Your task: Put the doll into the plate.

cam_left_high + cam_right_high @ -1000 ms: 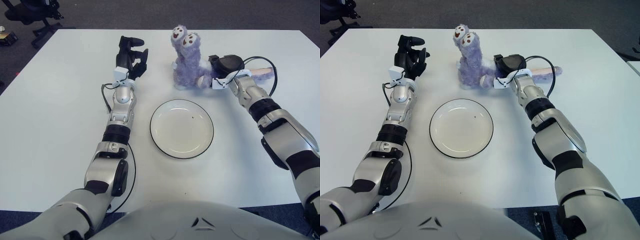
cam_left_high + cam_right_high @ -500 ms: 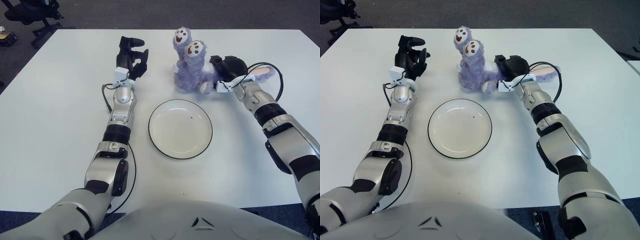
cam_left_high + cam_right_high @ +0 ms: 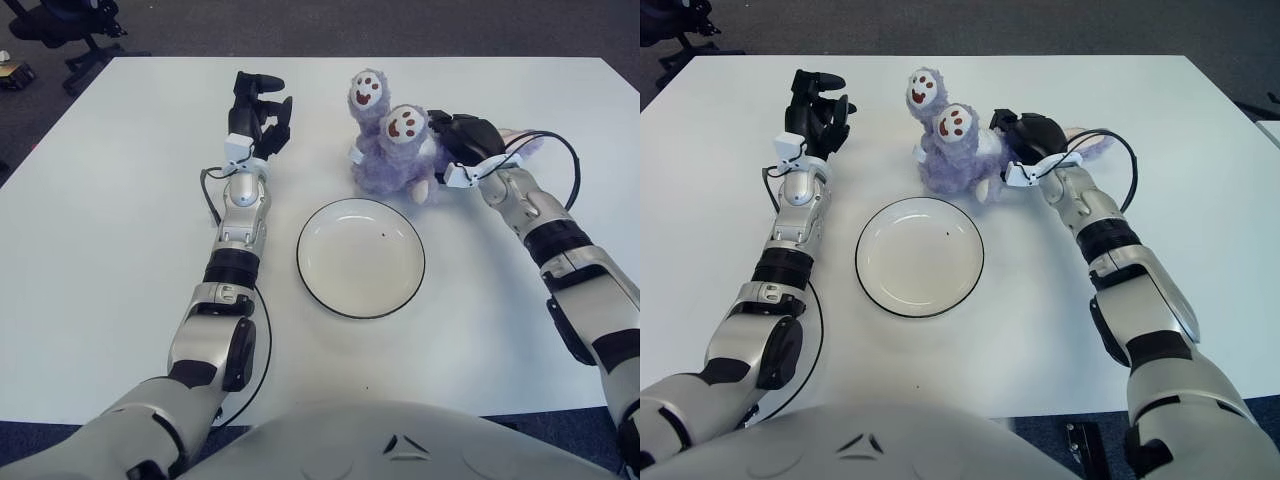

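A purple furry doll [image 3: 392,140] with paw-print soles lies on the white table with its feet up just beyond the plate. Its pale ear [image 3: 1092,143] trails to the right behind my right arm. My right hand [image 3: 458,138] is shut on the doll's right side, tilting it towards the right. The white plate [image 3: 361,257] with a dark rim lies empty on the table in front of the doll. My left hand [image 3: 256,108] shows to the left of the doll, its dark fingers loosely curled and holding nothing.
The white table [image 3: 100,220] spreads wide around both arms. A black office chair [image 3: 60,25] stands on the dark floor past the table's far left corner. A black cable loops beside each forearm.
The doll has tipped and shifted to the right with my right hand, its feet now lower and further right. My left hand has stayed in place.
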